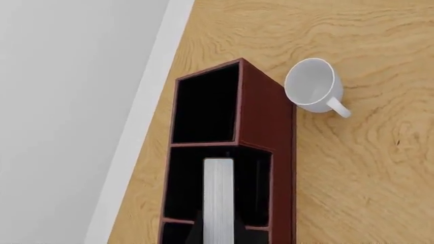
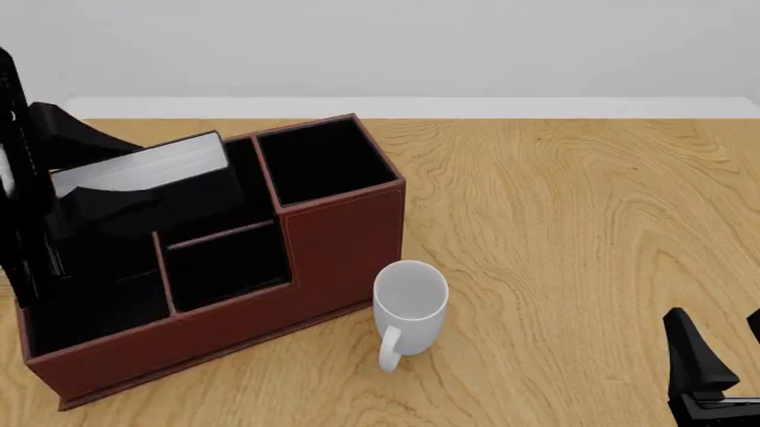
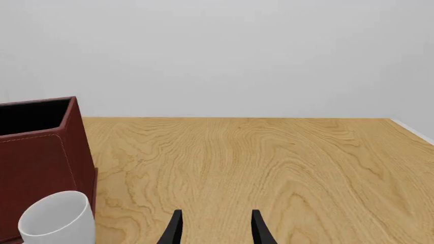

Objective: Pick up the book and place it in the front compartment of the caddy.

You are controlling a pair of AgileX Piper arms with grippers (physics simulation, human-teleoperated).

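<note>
My left gripper (image 2: 128,178) is shut on the black book (image 2: 142,165), whose white page edges face up. It holds the book tilted over the middle of the reddish-brown caddy (image 2: 344,238), at the black-lined front compartment (image 2: 246,197) between the far tall wall and the low cross divider. In the left wrist view the book (image 1: 218,195) stands between my fingers inside that slot's outline (image 1: 183,188). How deep it sits is hidden. My right gripper (image 2: 718,360) is open and empty at the near right, also seen in its wrist view (image 3: 215,230).
A white mug (image 2: 410,299) stands upright just in front of the caddy's near wall; it also shows in the wrist views (image 1: 312,84) (image 3: 58,223). The caddy's corner (image 3: 40,152) is left of the right gripper. Bare wooden table (image 2: 570,222) lies to the right.
</note>
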